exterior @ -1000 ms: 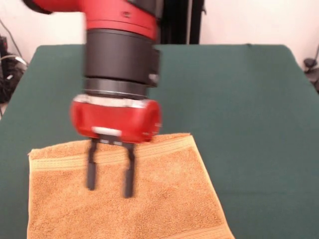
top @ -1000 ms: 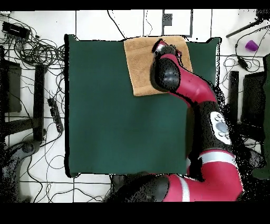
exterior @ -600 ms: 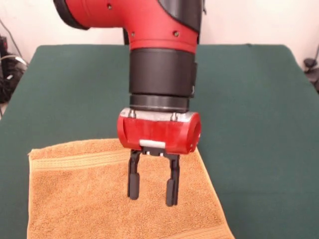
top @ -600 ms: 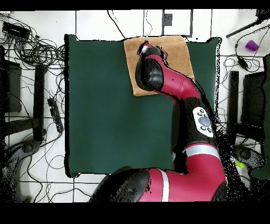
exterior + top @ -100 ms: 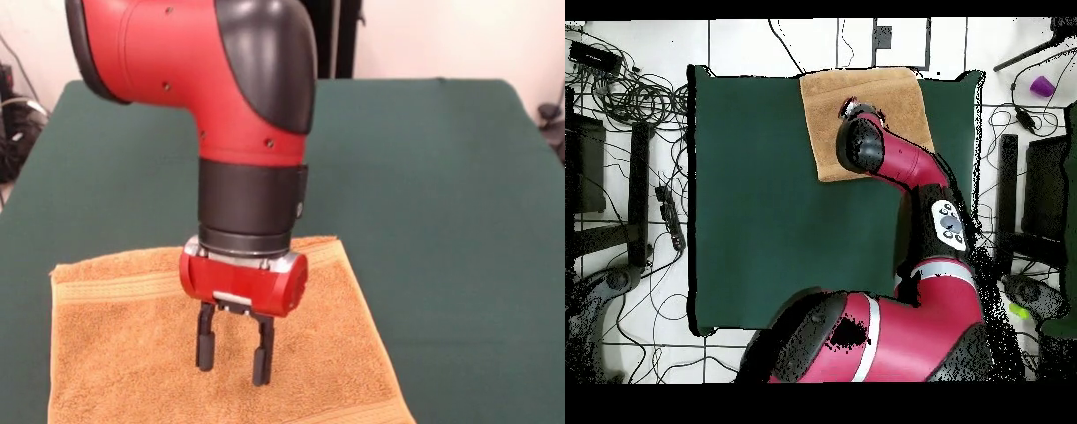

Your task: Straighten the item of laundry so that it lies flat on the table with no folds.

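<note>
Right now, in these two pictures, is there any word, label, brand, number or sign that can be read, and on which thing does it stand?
No readable text in either view.
Towel: no tag or print shows.
Table: plain green cloth, no markings.
Gripper: its red body bears a small pale plate, blank or too small to read.
Arm: a grey panel with dark buttons, nothing legible on it.
</note>
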Controlling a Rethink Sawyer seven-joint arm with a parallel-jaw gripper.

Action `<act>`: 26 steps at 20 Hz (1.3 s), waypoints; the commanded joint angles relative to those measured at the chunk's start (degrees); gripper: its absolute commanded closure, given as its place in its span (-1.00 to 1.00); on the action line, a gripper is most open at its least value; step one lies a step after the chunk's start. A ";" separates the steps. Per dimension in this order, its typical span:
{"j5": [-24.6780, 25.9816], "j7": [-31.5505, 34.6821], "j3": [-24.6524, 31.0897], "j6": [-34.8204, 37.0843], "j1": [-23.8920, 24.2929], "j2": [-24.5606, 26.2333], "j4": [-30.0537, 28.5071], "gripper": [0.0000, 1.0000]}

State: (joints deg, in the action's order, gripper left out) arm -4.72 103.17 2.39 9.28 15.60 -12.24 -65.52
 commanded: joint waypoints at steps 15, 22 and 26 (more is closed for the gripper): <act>3.25 4.24 2.78 14.36 -0.75 -11.39 -13.61 -1.00; 3.96 3.62 3.55 13.71 -0.15 -15.59 -17.75 -1.00; 3.98 4.82 2.71 11.06 -1.01 -10.50 -13.54 -1.00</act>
State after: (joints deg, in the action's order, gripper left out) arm -2.38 103.17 2.61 14.97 16.84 -26.26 -73.61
